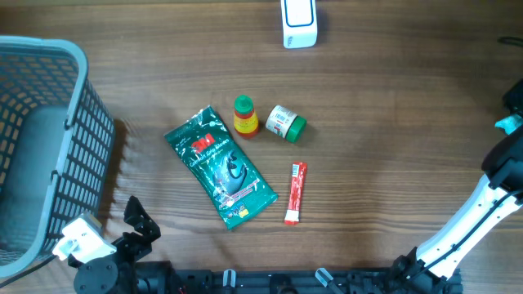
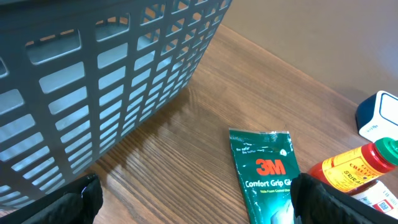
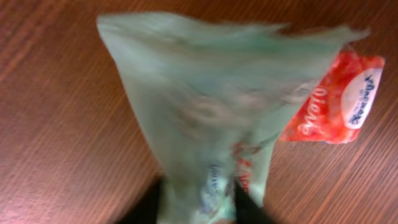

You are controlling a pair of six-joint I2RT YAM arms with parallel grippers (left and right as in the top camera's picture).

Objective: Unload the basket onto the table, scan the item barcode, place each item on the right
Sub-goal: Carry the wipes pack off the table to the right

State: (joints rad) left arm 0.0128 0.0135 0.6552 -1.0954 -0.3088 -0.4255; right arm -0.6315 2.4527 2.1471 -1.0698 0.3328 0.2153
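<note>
Packet (image 3: 199,118) of pale green film with a separate red-orange packet beneath one corner: blurred, seen only from the right wrist, above the wood of the table (image 1: 392,122). Near end set between the right gripper's (image 3: 198,208) two dark fingers (image 3: 144,204); cannot tell whether clamped or let go, nor over which part of the table. Then, from the left: grey mesh basket (image 1: 49,46) filling the left edge. Left gripper (image 1: 140,220) near the front-left corner, just beside the basket's wall, fingers spread wide and grasping nothing. Green 3M pouch (image 1: 221,167) lying flat and slanted, left of the table's middle. Small bottle (image 1: 245,116) with a green cap and yellow-red label just past the pouch's far corner. Just beside the bottle, a little jar (image 1: 285,122) with a green lid, on its side. Red stick sachet (image 1: 295,193) lying right of the pouch, apart from it. White scanner (image 1: 298,23) at the far edge, well apart from the rest. Right arm (image 1: 482,204) standing at the right edge.
</note>
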